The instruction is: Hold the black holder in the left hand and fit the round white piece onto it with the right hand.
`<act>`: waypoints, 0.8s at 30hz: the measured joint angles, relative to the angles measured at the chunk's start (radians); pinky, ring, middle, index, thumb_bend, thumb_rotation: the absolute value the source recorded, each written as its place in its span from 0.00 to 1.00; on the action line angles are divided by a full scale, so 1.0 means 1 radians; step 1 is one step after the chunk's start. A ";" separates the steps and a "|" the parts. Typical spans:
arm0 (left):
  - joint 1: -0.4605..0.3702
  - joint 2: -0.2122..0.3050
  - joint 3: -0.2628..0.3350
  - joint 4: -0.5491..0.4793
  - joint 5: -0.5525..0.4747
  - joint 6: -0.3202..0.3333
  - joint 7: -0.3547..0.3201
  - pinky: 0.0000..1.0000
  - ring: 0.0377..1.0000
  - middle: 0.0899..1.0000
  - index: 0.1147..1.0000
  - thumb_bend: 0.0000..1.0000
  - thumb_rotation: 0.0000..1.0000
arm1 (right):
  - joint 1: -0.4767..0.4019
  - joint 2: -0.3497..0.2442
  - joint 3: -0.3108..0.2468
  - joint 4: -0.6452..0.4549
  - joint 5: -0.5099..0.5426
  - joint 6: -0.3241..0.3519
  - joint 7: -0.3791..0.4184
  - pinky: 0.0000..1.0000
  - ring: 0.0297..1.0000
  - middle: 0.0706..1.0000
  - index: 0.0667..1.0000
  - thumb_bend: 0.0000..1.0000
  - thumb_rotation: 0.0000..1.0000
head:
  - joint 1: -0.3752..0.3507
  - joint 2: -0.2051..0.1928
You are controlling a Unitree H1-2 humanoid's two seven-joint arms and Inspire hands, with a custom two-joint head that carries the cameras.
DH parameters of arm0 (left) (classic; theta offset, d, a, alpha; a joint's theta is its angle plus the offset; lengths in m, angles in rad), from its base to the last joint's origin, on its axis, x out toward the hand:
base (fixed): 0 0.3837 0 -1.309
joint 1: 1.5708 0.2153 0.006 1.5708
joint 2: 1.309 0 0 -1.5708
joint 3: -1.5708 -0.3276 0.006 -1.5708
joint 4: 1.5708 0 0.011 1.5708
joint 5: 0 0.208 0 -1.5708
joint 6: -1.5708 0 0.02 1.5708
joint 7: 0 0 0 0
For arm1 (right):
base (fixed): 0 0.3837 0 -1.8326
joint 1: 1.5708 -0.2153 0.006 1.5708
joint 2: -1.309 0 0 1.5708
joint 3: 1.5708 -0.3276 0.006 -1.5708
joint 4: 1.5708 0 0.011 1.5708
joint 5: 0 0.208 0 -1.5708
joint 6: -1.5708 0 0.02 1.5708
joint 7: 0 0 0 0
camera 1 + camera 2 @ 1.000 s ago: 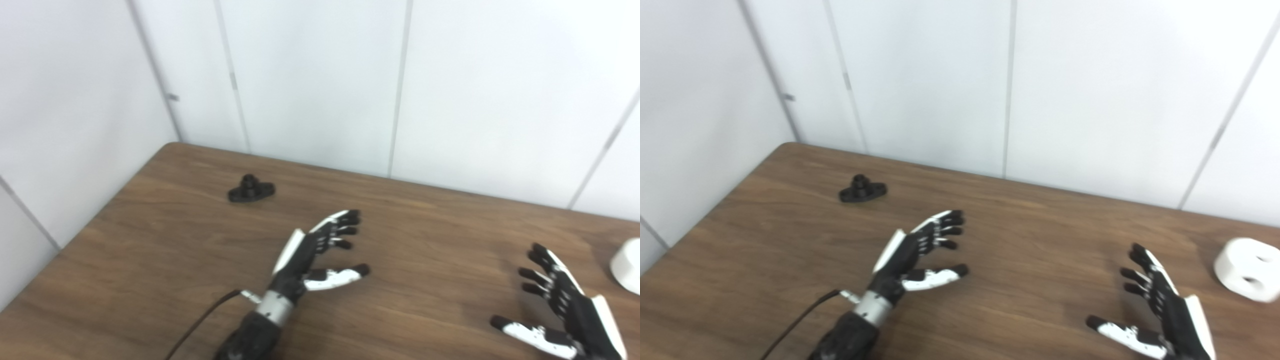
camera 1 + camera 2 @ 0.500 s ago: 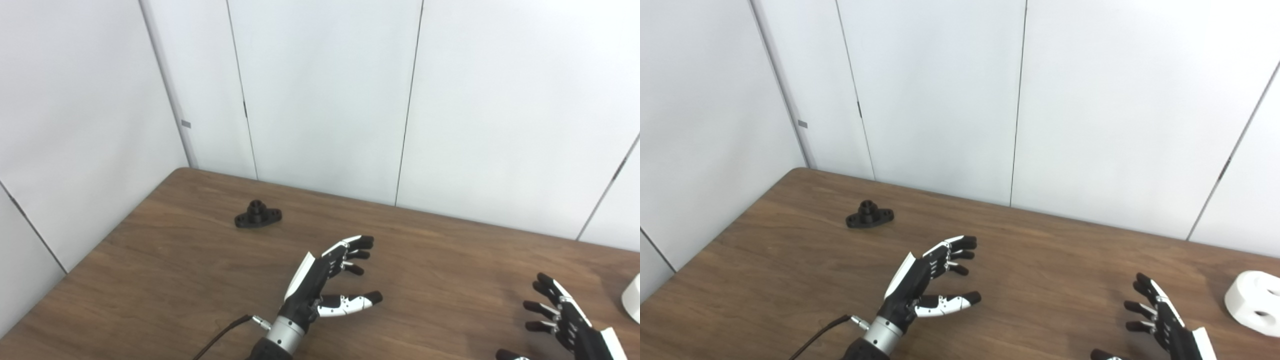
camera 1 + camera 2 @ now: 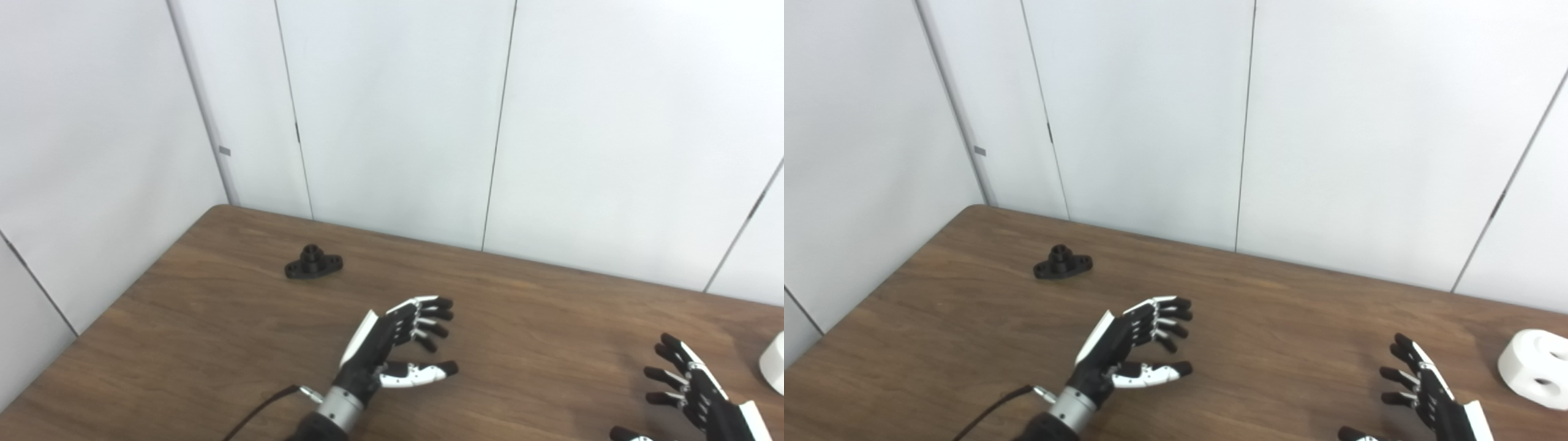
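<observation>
The black holder (image 3: 313,263) lies flat on the wooden table (image 3: 233,318) near the far left corner, its round boss pointing up. The round white piece (image 3: 1535,369), with holes in it, lies at the right edge of the table. My left hand (image 3: 398,340) is open and empty above the middle of the table, well to the right of and nearer than the holder. My right hand (image 3: 1427,398) is open and empty at the lower right, left of the white piece and apart from it. In the left eye view the white piece (image 3: 773,370) is cut off by the frame edge.
White wall panels (image 3: 392,110) stand right behind the table's far edge and along its left side. A black cable (image 3: 263,407) runs from my left wrist off the bottom edge.
The camera tilted up about a second ago, shifting the whole scene down. Since half a second ago my left hand has curled its fingers slightly and drawn back a little. The holder and white piece have not moved.
</observation>
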 measured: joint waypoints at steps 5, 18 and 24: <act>-0.051 0.125 0.004 -0.060 0.009 0.065 -0.054 0.54 0.63 0.68 0.65 0.71 0.01 | 0.000 -0.001 -0.001 0.000 0.008 0.000 0.002 0.65 0.78 0.89 0.90 0.68 0.00 | 0.006 0.003; -0.120 0.257 0.082 -0.169 0.114 0.203 -0.061 0.58 0.69 0.71 0.71 0.71 0.00 | 0.000 -0.002 -0.002 0.000 0.012 0.000 0.004 0.65 0.78 0.88 0.89 0.69 0.00 | 0.012 0.006; -0.141 0.280 0.101 -0.193 0.151 0.279 -0.060 0.63 0.71 0.72 0.69 0.75 0.00 | 0.000 -0.002 -0.001 0.000 0.012 0.000 0.004 0.62 0.77 0.88 0.89 0.69 0.00 | 0.017 0.012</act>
